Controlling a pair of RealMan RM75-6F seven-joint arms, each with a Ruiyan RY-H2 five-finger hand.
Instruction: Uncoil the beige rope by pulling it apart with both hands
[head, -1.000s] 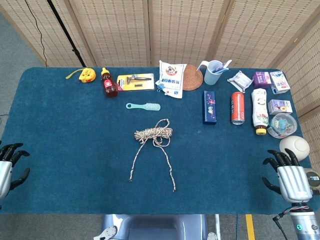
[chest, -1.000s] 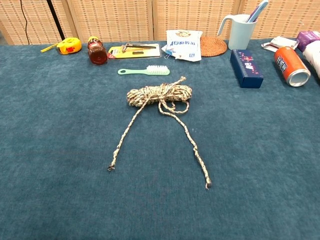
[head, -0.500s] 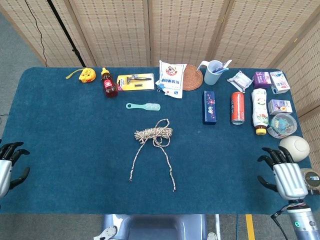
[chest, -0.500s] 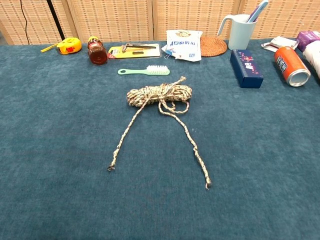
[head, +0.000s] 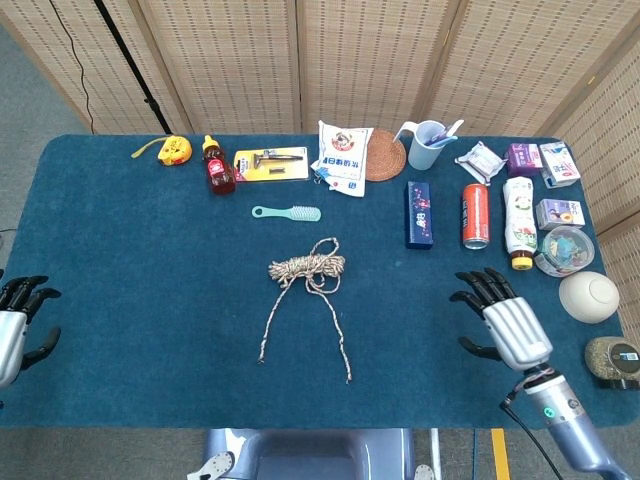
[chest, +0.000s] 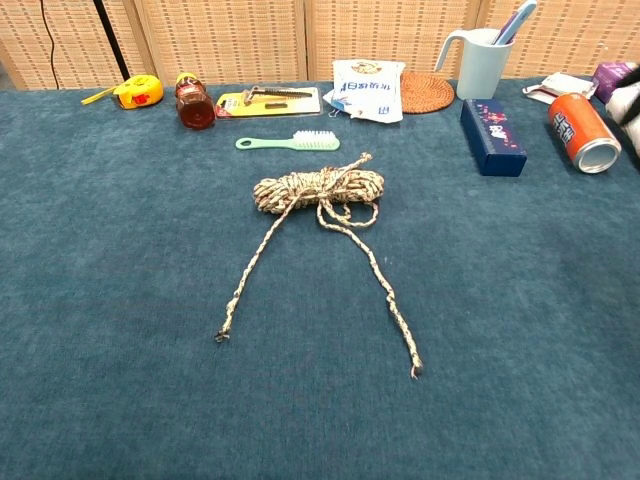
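I see the beige rope (head: 306, 268) lying coiled mid-tabletop with 2 loose ends trailing toward me, well apart from both hands, my right hand (head: 505, 325) nearer than my left hand (head: 14, 320), both with fingers spread, holding nothing.

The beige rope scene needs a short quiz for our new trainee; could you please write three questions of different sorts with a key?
1. True or false: the right hand is holding the beige rope.
2. Multiple choice: what lies on the table just beyond the coiled rope? A) mint green brush B) red can C) yellow tape measure
3. Fill in: the rope's two loose ends trail from the coil toward the ____ edge of the table, as seen from the robot.

Key
1. False; its fingers are spread and it is clear of the rope, as is the left hand.
2. A
3. near
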